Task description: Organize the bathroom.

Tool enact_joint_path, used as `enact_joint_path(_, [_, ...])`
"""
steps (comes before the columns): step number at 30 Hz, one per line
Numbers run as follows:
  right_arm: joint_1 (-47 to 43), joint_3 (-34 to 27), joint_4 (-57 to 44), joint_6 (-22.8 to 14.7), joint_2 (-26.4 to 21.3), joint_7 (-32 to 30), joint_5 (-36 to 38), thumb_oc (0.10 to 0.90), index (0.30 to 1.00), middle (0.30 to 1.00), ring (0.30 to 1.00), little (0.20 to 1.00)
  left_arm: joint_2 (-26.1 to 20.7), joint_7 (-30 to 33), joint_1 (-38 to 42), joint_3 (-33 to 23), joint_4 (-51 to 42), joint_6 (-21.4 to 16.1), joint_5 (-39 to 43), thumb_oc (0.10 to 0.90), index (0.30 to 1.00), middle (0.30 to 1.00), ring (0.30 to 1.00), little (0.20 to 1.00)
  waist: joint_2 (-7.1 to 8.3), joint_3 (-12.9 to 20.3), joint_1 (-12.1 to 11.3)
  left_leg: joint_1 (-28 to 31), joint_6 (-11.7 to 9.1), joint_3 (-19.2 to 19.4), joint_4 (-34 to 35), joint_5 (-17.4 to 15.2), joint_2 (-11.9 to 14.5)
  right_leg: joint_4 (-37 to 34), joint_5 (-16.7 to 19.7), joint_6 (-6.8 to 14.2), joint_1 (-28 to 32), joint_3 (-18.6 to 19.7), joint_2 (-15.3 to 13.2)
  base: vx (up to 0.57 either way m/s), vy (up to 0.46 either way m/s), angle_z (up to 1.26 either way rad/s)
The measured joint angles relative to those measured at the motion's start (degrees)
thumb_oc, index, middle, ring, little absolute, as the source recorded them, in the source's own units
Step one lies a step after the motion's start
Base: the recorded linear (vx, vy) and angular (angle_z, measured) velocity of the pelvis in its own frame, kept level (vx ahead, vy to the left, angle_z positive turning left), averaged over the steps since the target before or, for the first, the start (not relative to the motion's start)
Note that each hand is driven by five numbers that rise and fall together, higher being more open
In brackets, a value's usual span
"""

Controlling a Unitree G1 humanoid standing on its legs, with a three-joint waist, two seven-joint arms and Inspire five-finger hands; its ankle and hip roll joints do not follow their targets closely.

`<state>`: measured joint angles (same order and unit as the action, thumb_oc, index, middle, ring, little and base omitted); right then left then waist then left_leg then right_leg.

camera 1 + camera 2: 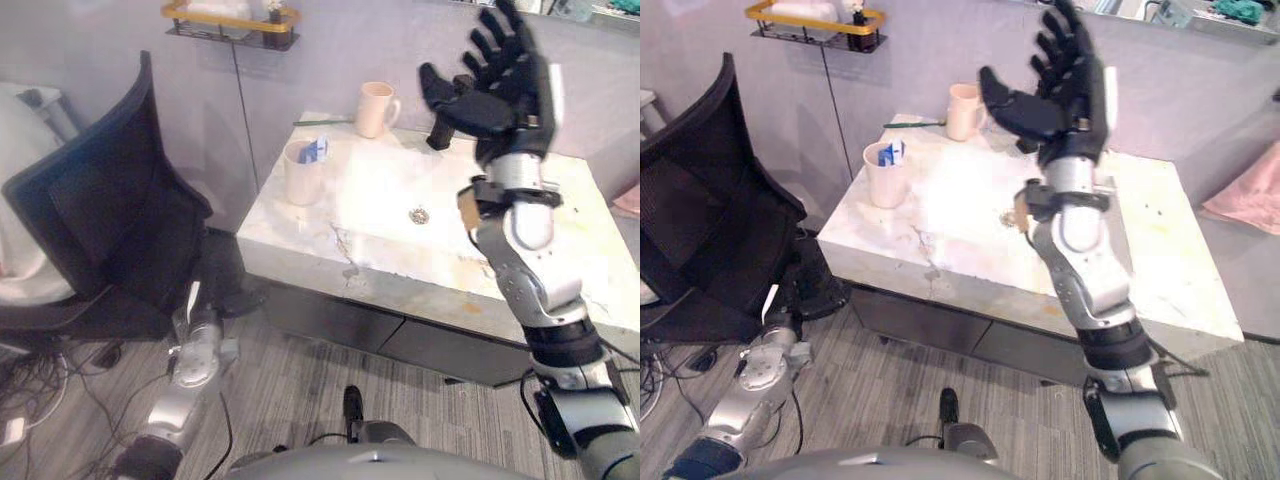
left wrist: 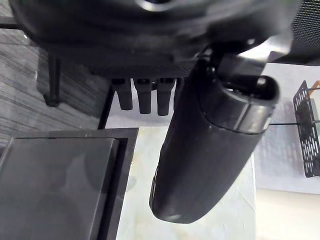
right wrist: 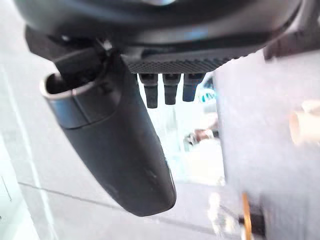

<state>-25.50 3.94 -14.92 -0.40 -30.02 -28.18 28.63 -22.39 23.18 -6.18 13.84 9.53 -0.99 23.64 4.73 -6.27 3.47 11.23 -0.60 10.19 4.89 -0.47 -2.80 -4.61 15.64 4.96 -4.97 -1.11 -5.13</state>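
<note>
Your right hand [image 1: 495, 95] is raised, open and empty; grip the near cup [image 1: 301, 172], likely rigid and breakable, around its body.

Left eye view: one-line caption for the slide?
Right hand raised open above a marble sink counter holding two cups, a chair at the left.

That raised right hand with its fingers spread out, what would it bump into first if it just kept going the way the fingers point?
Probably the grey wall behind the pale marble counter. The open right hand points up and away over the counter, holding nothing, and nothing shows between; depth is hard to judge.
</note>
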Motion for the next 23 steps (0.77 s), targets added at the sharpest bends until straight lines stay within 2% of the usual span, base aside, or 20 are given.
enact_joint_path(2, [2.63, -2.81, 0.01, -1.80, -1.33, -2.15, -3.78, 0.800, 0.900, 0.900, 0.900, 0.900, 0.22, 0.11, 0.01, -0.47, 1.06, -0.45, 0.00, 0.800, 0.900, 0.900, 0.900, 0.900, 0.00, 0.00, 0.35, 0.16, -0.02, 0.40, 0.01, -0.10, -0.09, 0.00, 0.00, 0.00, -0.01, 0.43, 0.07, -0.02, 0.042, -0.11])
enact_joint_path(3, [5.06, -4.71, 0.13, -3.20, -3.88, -3.88, -6.34, 0.800, 0.900, 0.900, 0.900, 0.900, 0.26, 0.20, -0.15, -1.10, 1.92, -0.58, 0.01, 0.800, 0.900, 0.900, 0.900, 0.900, 0.00, 0.00, 0.42, 0.15, -0.02, 0.51, 0.02, -0.15, -0.12, 0.00, 0.00, 0.00, -0.08, 0.57, 0.07, -0.02, 0.031, -0.06])
enact_joint_path(6, [7.80, -8.16, 0.75, -5.86, -6.22, -7.37, -8.49, 0.800, 0.900, 0.900, 0.900, 0.900, 0.24, 0.38, -0.72, -2.19, 4.28, -1.42, 0.04, 0.800, 0.900, 0.900, 0.900, 0.900, 0.00, 0.02, 1.21, 0.16, -0.05, 0.69, 0.02, -0.23, -0.18, 0.00, 0.01, 0.01, -0.18, 0.86, 0.11, -0.03, 0.033, -0.04])
enact_joint_path(7, [10.07, -11.49, 2.43, -8.60, -7.82, -10.12, -10.56, 0.800, 0.900, 0.900, 0.900, 0.900, 0.27, 0.22, -1.13, -2.86, 6.03, -1.98, 0.02, 0.800, 0.900, 0.900, 0.900, 0.900, 0.02, 0.03, 1.48, 0.17, 0.05, 0.73, 0.03, -0.31, -0.25, 0.00, 0.04, 0.03, -0.19, 1.00, 0.11, -0.03, 0.026, -0.04])
enact_joint_path(9, [13.76, -17.03, 6.98, -11.27, -11.05, -14.50, -13.30, 0.800, 0.900, 0.900, 0.900, 0.900, 0.23, 0.11, -1.65, -3.31, 9.06, -3.54, 0.03, 0.800, 0.900, 0.900, 0.900, 0.900, 0.11, 0.08, 1.49, 0.10, 0.14, 0.76, 0.04, -0.40, -0.36, 0.00, 0.06, 0.13, -0.28, 1.13, -0.02, -0.01, 0.039, -0.02])
enact_joint_path(12, [16.96, -22.93, 10.92, -12.86, -11.38, -21.03, -16.97, 0.800, 0.900, 0.900, 0.900, 0.900, 0.01, 0.57, -2.72, -3.76, 11.24, -4.48, 0.00, 0.800, 0.900, 0.900, 0.900, 0.900, 0.22, 0.24, 2.39, -0.08, 0.21, 0.82, 0.05, -0.66, -0.48, 0.00, -0.04, 0.41, -0.51, 1.19, -0.18, 0.00, 0.014, -0.01])
enact_joint_path(15, [22.81, -29.95, 16.68, -12.90, -11.92, -27.90, -16.49, 0.800, 0.900, 0.900, 0.900, 0.900, -0.40, 1.95, -3.20, -4.17, 15.26, -5.45, -0.46, 0.800, 0.900, 0.900, 0.900, 0.900, 0.96, 0.70, 3.27, -0.12, 0.21, 1.76, -0.06, -0.65, -0.46, -0.08, -0.20, 0.71, -0.92, 0.93, -0.15, -0.03, -0.055, -0.07])
enact_joint_path(17, [26.35, -33.59, 21.58, -12.86, -12.05, -29.78, -15.10, 0.800, 0.900, 0.900, 0.900, 0.900, -1.23, 2.80, -3.45, -4.60, 17.52, -5.50, -2.16, 0.800, 0.900, 0.900, 0.900, 0.900, 1.53, 0.83, 3.17, -0.22, 0.26, 3.34, -0.07, -0.60, -0.18, -0.33, -1.92, 1.78, -1.60, -0.75, -0.64, -0.09, -0.065, -0.31])
enact_joint_path(18, [27.40, -35.11, 24.28, -12.86, -12.05, -30.25, -12.52, 0.800, 0.900, 0.900, 0.900, 0.900, -1.30, 3.22, -3.46, -5.33, 18.81, -5.50, -2.68, 0.800, 0.900, 0.900, 0.900, 0.900, 1.45, 0.85, 3.29, -0.75, 0.36, 4.31, -0.09, -0.54, 0.37, -0.29, -4.04, 2.64, -2.15, -2.02, -0.56, -0.11, -0.075, -0.24])
enact_joint_path(20, [29.66, -38.31, 33.56, -13.82, -12.06, -28.61, -6.18, 0.800, 0.900, 0.900, 0.900, 0.900, -1.33, 3.28, -2.37, -5.70, 22.08, -6.02, -3.86, 0.800, 0.900, 0.900, 0.900, 0.900, 0.11, 1.07, 4.23, -2.16, 1.21, 4.10, -0.06, -0.15, 3.49, 4.17, -4.61, 3.07, -3.10, -2.81, 1.02, -0.13, -0.084, 0.03])
enact_joint_path(21, [29.91, -39.10, 36.13, -13.80, -12.06, -28.17, -4.74, 0.800, 0.900, 0.900, 0.900, 0.900, -1.38, 3.30, -2.38, -5.69, 22.59, -6.32, -3.89, 0.800, 0.900, 0.900, 0.900, 0.900, -0.23, 1.11, 4.33, -2.34, 1.12, 4.07, -0.08, -0.09, 4.19, 6.11, -4.94, 2.98, -3.19, -3.00, 1.14, -0.18, -0.085, 0.04])
enact_joint_path(22, [31.63, -40.79, 42.92, -14.20, -12.21, -26.89, -2.68, 0.800, 0.900, 0.900, 0.900, 0.900, -1.56, 3.11, -1.81, -5.24, 25.19, -7.31, -4.06, 0.800, 0.900, 0.900, 0.900, 0.900, -0.99, 1.35, 4.10, -2.73, 1.18, 4.10, -0.18, 0.15, 5.81, 12.47, -8.28, 3.19, -3.04, -3.18, 0.60, -0.17, -0.070, -0.05])
enact_joint_path(23, [33.16, -41.19, 47.34, -14.25, -12.23, -25.47, -1.20, 0.800, 0.900, 0.900, 0.900, 0.900, -1.72, 2.86, -0.89, -5.25, 28.40, -8.44, -4.06, 0.800, 0.900, 0.900, 0.900, 0.900, -0.39, 1.66, 3.97, -2.93, 0.96, 3.93, -0.88, 0.13, 6.25, 14.82, -9.97, 2.87, -2.57, -2.89, 0.38, -0.18, -0.077, -0.08])
